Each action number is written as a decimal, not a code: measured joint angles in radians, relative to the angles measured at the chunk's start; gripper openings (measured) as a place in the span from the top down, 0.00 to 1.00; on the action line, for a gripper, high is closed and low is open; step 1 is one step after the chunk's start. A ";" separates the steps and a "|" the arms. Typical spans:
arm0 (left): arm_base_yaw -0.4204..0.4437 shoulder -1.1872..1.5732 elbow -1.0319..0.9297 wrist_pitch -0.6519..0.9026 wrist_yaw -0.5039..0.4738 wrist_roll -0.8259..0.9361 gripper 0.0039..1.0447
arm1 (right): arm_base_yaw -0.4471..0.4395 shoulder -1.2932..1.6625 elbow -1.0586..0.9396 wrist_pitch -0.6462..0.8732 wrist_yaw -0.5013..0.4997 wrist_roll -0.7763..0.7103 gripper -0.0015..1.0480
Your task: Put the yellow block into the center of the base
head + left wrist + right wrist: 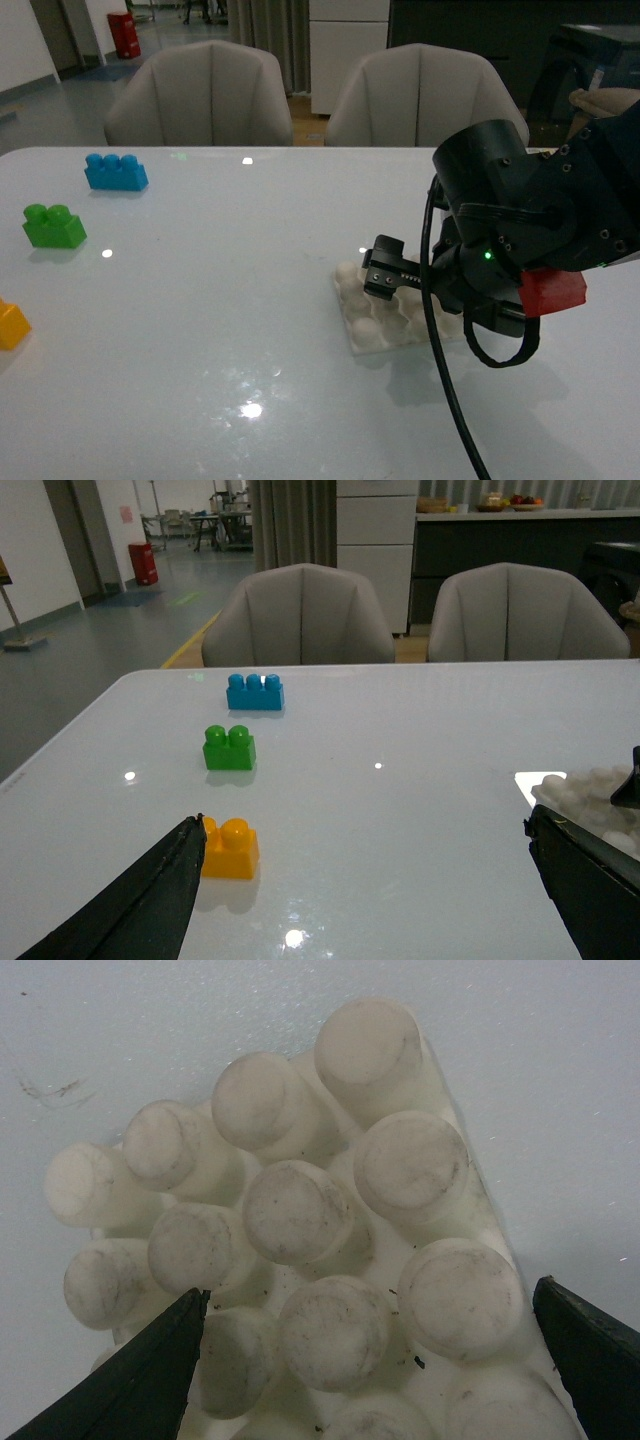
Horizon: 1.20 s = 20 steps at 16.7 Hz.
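The yellow block [10, 325] sits on the white table at the far left edge of the front view. In the left wrist view the yellow block [232, 848] stands upright just past one fingertip of my open left gripper [365, 880], which holds nothing. The white studded base [372, 322] lies right of the table's middle, partly under my right arm. My right gripper [385, 270] hovers over the base. In the right wrist view the base [300, 1220] fills the picture, and the open right gripper [370, 1360] straddles its near studs without holding anything.
A green two-stud brick [53, 226] and a blue three-stud brick [115, 172] stand at the back left. A red piece [553, 292] shows under the right arm. Two beige chairs [200, 95] stand behind the table's far edge.
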 joint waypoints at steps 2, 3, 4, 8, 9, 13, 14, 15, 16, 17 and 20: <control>0.000 0.000 0.000 0.000 0.000 0.000 0.06 | 0.038 0.009 0.021 -0.008 -0.001 0.055 0.06; 0.000 0.000 0.000 0.000 0.000 0.000 0.06 | 0.064 0.014 0.036 -0.017 -0.002 0.068 0.06; 0.000 0.000 0.000 0.000 0.000 0.000 0.06 | 0.088 0.020 0.051 -0.027 -0.005 0.081 0.06; 0.000 0.000 0.000 0.000 0.000 0.000 0.06 | 0.114 0.028 0.078 -0.043 -0.020 0.103 0.06; 0.000 0.000 0.000 0.000 0.000 0.000 0.06 | 0.113 0.027 0.075 -0.037 -0.024 0.104 0.06; 0.000 0.000 0.000 0.000 0.000 0.000 0.06 | 0.066 -0.042 -0.043 0.027 -0.050 0.104 0.06; 0.000 0.000 0.000 0.000 0.000 0.000 0.06 | 0.044 -0.075 -0.089 0.050 -0.058 0.105 0.06; 0.000 0.000 0.000 0.000 0.000 0.000 0.06 | 0.023 -0.117 -0.135 0.084 -0.065 0.106 0.06; 0.000 0.000 0.000 0.000 0.000 0.000 0.06 | 0.000 -0.174 -0.181 0.123 -0.065 0.106 0.06; 0.000 0.000 0.000 0.000 0.000 0.000 0.06 | -0.018 -0.248 -0.227 0.166 -0.065 0.105 0.06; 0.000 0.000 0.000 0.000 0.000 0.000 0.06 | -0.058 -0.495 -0.394 0.262 -0.052 0.071 0.06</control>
